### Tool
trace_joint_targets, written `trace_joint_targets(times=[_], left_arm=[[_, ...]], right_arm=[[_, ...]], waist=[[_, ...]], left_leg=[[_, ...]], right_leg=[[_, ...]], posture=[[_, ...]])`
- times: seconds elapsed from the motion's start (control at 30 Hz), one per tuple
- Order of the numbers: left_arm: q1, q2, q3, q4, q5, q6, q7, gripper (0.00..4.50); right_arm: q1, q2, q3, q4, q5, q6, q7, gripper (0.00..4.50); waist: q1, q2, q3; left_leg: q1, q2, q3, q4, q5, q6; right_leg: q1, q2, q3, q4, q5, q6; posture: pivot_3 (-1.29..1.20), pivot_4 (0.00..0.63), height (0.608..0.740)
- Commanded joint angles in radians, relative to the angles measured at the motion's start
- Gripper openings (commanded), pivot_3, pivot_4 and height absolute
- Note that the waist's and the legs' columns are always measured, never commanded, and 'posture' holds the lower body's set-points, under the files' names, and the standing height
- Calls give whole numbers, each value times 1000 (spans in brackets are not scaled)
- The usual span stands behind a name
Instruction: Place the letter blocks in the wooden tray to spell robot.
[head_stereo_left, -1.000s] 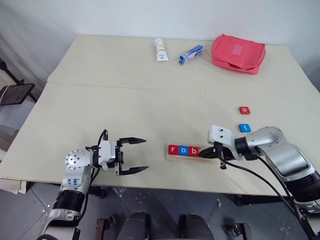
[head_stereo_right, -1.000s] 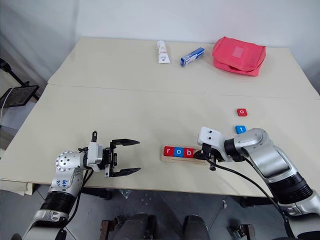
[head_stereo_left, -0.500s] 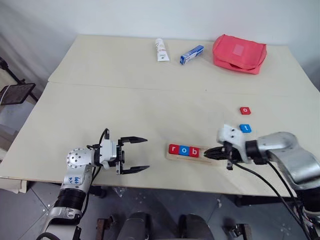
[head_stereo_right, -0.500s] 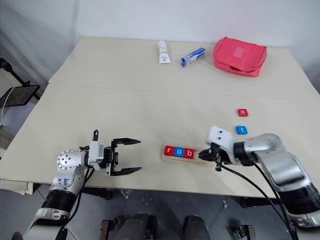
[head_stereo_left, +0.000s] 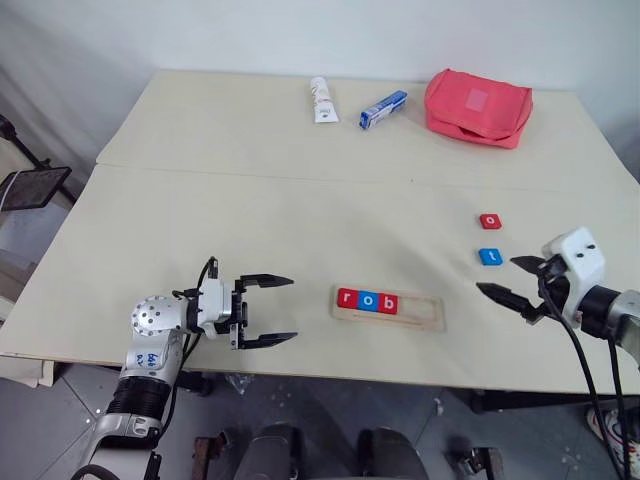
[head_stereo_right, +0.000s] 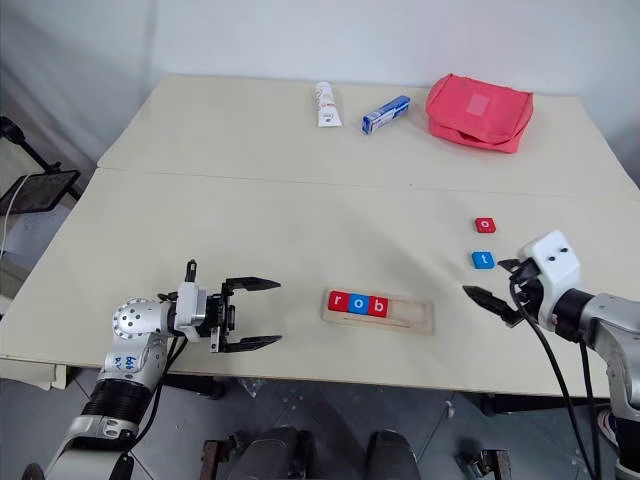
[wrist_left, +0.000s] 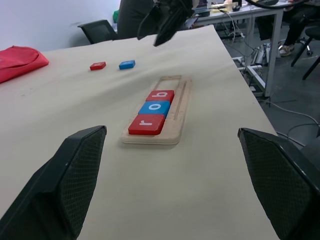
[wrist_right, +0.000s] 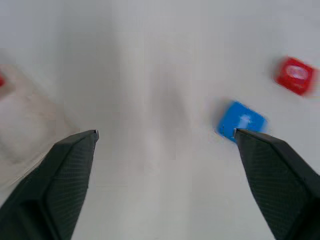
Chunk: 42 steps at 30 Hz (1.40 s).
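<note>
The wooden tray (head_stereo_left: 421, 313) lies near the table's front edge. Three letter blocks sit in its left part: red r (head_stereo_left: 346, 297), blue o (head_stereo_left: 367, 300) and red b (head_stereo_left: 388, 303). A loose red o block (head_stereo_left: 489, 221) and a blue t block (head_stereo_left: 489, 256) lie on the table to the tray's right and farther back. My right gripper (head_stereo_left: 497, 275) hangs open and empty just right of the tray, in front of the blue t block (wrist_right: 241, 120). To the left of the tray, my left gripper (head_stereo_left: 272, 310) points at it, open and empty.
At the table's far side lie a red pouch (head_stereo_left: 476, 105), a blue-and-white box (head_stereo_left: 382, 109) and a white tube (head_stereo_left: 321, 99). The table's front edge runs just below the tray. A black stand (head_stereo_left: 30, 185) sits off the table's left side.
My right gripper has drawn away from the tray's b block, swung to the right and opened wide. The b block stays in the tray. The left gripper has not moved.
</note>
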Motion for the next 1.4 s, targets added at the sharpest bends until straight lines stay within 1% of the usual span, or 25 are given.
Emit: trace_joint_targets(times=[0.03,0.2,0.5,0.93,1.07,1.23,1.27,1.4], left_arm=[[-17,6,10,-4,-22,7,-13,4500],[-24,13,17,3,-24,12,-26,4500],[-29,18,23,12,-22,14,-40,4500],[-42,13,29,32,-23,9,-52,4500],[-45,10,31,35,-20,8,-54,4500],[-45,6,31,36,-19,6,-53,4500],[-46,5,31,36,-19,5,-52,4500],[-37,-1,29,27,-17,2,-46,4500]], right_arm=[[-12,12,-70,-2,20,-13,-64,4465],[8,14,-81,41,2,-11,-130,4465],[75,21,-101,37,43,-58,-122,4465],[56,11,-107,25,84,-54,-141,4465],[-8,1,-85,61,83,-45,-154,4465],[-147,1,-1,173,37,-43,-183,4465],[-187,4,23,214,19,-51,-193,4465],[-407,36,137,478,-70,-129,-230,4465]], waist=[[0,0,0],[0,0,0],[9,0,0],[9,0,0],[8,0,0],[4,0,0],[3,0,0],[-13,0,0]], left_leg=[[0,0,0,0,0,0],[0,0,0,0,0,0],[0,0,0,0,0,0],[0,0,0,0,0,0],[0,0,0,0,0,0],[0,0,1,0,0,0],[0,1,1,0,0,0],[0,0,2,0,0,0]], right_leg=[[0,0,0,0,0,0],[0,0,0,0,0,0],[0,0,0,0,0,0],[0,0,0,0,0,0],[0,0,0,0,0,0],[0,1,0,0,0,0],[0,1,0,0,0,0],[-1,0,0,0,0,0]], posture=[[0,150,740],[0,150,740],[0,150,740],[0,150,740],[0,150,740],[0,150,740],[0,150,740],[0,150,740]])
